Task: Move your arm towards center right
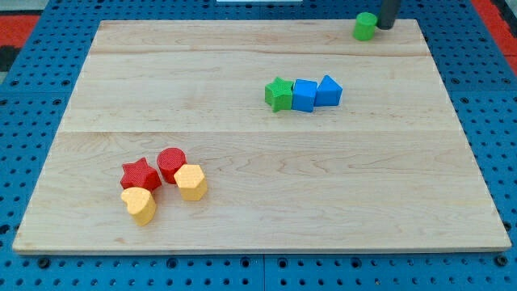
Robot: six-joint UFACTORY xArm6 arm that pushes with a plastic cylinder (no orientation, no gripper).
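Note:
My rod comes down at the view's top right, and my tip (pixel 386 26) rests on the board just right of a green cylinder (pixel 365 26), very close to it or touching. Near the middle, slightly right, a green star (pixel 279 94), a blue cube (pixel 304 94) and a blue triangular block (pixel 328 90) sit in a touching row. At the lower left a red star (pixel 140 174), a red cylinder (pixel 171 164), a yellow hexagon (pixel 191 182) and a yellow heart (pixel 140 204) form a cluster.
The wooden board (pixel 258 218) lies on a blue pegboard surface (pixel 493 121). The board's right edge runs down the view's right side, its top edge lies just behind my tip.

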